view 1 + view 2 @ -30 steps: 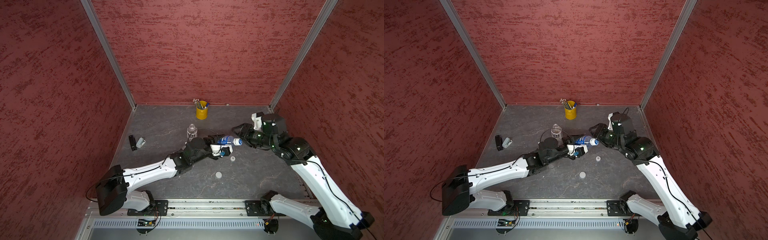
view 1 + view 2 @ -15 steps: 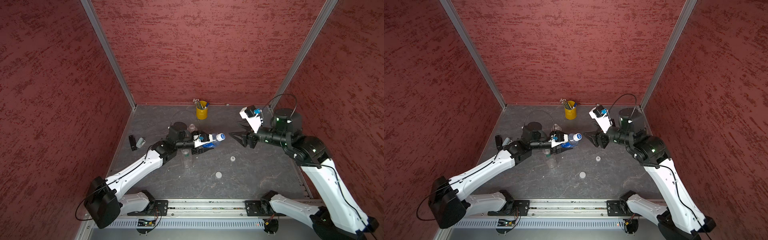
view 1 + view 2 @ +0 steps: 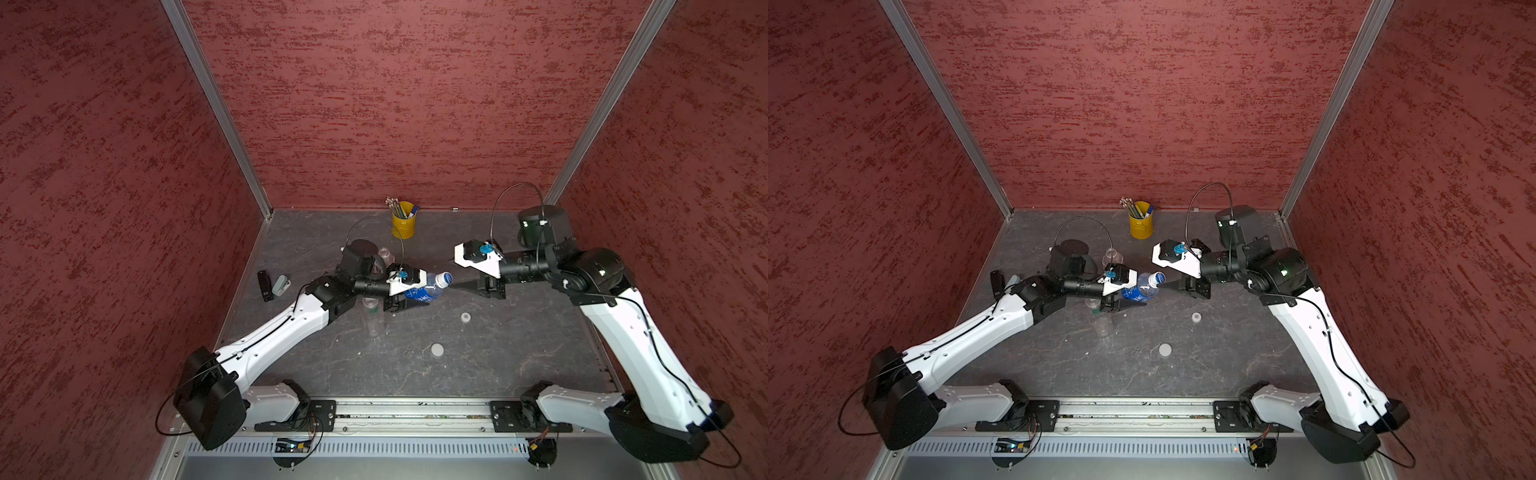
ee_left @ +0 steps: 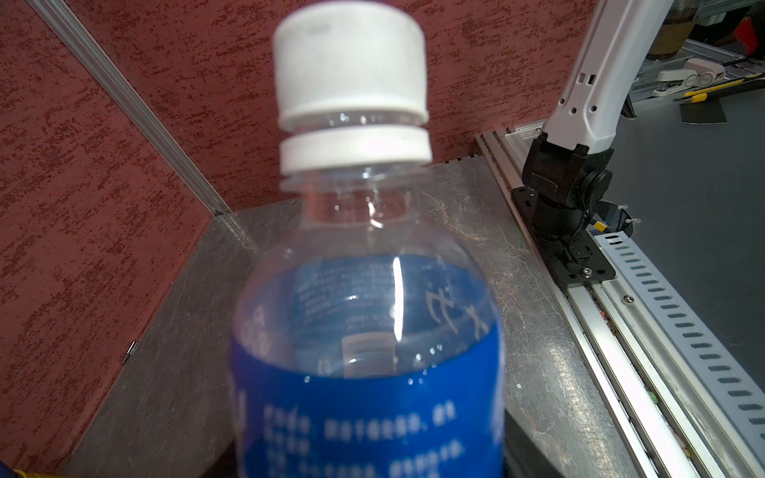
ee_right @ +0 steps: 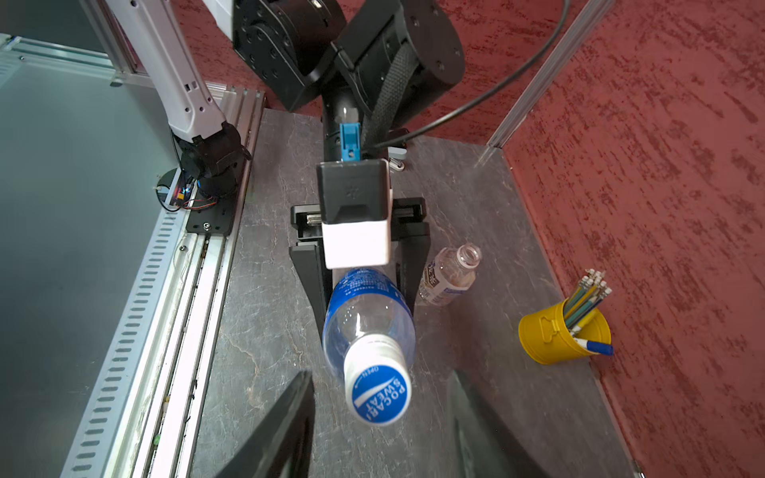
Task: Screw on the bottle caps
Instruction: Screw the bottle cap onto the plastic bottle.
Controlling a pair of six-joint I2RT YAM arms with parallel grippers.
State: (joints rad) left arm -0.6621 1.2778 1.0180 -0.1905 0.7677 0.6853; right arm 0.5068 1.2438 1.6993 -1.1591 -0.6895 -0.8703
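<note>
Left gripper clamps the bottle, cap reading POCARI SWEAT; right gripper gapes.

Walls: you see rough red walls on three sides.
Corners: shiny metal strips run down them.
Floor: your floor is dark grey with thin pale cracks.

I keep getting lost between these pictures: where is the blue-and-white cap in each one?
Top view: blue-and-white cap near the picture's middle, on the blue-labelled bottle.
Top view: same, slightly further left.
Left wrist: close up, blurred, only its white side shows.
Right wrist: blue printed face toward the camera.
Shared landmark: that bottle's blue label, in all four.
</note>
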